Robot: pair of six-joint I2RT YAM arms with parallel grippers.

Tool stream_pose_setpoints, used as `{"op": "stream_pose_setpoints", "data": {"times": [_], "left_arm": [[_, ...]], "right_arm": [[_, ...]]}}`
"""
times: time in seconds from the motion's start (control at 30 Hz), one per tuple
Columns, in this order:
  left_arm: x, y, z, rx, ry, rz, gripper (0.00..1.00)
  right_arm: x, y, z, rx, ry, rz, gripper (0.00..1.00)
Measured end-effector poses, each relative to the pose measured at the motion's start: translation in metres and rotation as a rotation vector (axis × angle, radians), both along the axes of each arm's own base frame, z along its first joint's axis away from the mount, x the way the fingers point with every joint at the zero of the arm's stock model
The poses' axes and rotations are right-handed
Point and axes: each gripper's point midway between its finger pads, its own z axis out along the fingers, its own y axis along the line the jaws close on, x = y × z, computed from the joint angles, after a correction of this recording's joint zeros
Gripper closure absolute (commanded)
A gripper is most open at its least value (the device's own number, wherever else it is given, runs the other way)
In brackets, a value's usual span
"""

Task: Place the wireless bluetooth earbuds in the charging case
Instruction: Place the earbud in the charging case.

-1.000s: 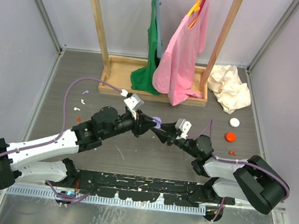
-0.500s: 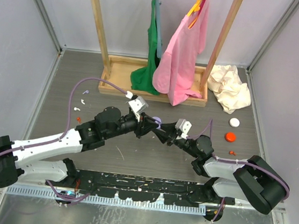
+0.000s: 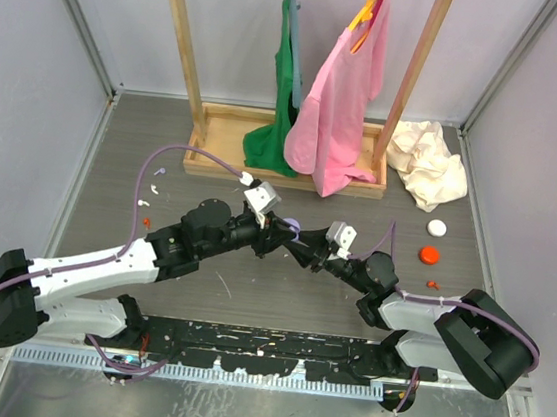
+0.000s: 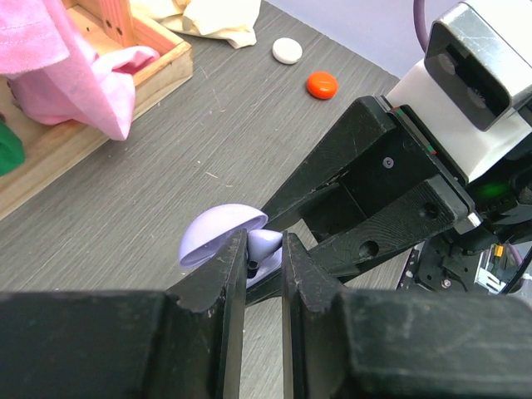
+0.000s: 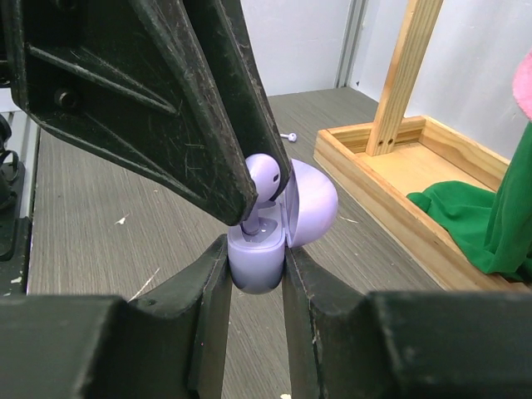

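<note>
1. right gripper (image 5: 256,270) - jaws drawn in tight on the base of the charging case (image 5: 309,204), whose lid is open.
2. left gripper (image 4: 264,249) - nearly closed, pinching one earbud (image 5: 268,176).
3. the earbud sits just above the case's socket, stem pointing down into it, so the left arm likely pushes along that axis.

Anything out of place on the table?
Cream cloth lies crumpled by the rack, not hung. A white cap and an orange cap sit loose at right; small bits are scattered at left. The earbud and case look normal.
</note>
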Motion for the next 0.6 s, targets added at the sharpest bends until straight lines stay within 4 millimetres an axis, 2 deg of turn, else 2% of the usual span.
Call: {"op": "stream_pose_setpoints", "data": {"times": [0.43,0.6], "left_arm": [[0.0009,0.0034,-0.0031,0.027,-0.016,0.004,0.88],[0.0003,0.0051,-0.0036,0.033,-0.014,0.006,0.86]], "right_arm": [[-0.0008,0.0004,-0.0001,-0.001,0.000,0.005,0.87],[-0.0010,0.0004,0.0000,0.000,0.000,0.006,0.87]]}}
